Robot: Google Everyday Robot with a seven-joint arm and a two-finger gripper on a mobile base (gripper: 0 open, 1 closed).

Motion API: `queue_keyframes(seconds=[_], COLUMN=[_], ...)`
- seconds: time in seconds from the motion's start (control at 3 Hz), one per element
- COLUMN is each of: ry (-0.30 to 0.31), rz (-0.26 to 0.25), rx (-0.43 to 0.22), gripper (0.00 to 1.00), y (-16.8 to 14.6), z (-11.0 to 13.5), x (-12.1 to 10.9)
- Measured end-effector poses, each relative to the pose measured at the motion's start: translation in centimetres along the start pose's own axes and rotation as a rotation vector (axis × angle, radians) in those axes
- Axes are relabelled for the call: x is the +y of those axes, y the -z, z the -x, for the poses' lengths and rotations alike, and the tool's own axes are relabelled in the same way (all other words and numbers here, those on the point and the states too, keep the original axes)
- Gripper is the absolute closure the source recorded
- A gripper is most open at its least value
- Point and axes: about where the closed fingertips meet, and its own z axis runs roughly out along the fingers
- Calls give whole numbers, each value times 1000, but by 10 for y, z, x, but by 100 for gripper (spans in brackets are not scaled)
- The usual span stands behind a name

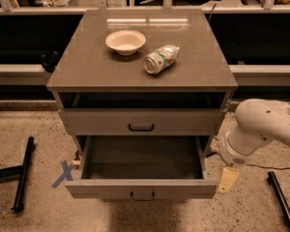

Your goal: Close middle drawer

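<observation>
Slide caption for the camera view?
Middle drawer open and empty, end effector beside its right front corner; bowl and tipped can on the cabinet top.

Here we go: my arm [261,127] is glossy white, and my fingers [228,179], low down just beside the right front corner of the middle drawer [141,189], are a pale cream. That drawer has a grey-brown front, a small dark handle and a dark tray inside. The drawer front above [101,122] matches it, grey-brown with a dark handle. The desk [87,66] is plain grey-brown too. On it sit a cream bowl [125,41] and a white can [160,59] printed with green. Under it all, the floor [34,124] is speckled beige, with a blue X [64,173] on it.
</observation>
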Motion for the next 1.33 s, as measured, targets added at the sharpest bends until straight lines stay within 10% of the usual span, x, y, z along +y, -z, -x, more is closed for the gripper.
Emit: queue_keyframes(seconds=[1.33], ry=[-49], rz=[105], rx=[216], gripper=[100], y=[-158], z=[-60], x=[30])
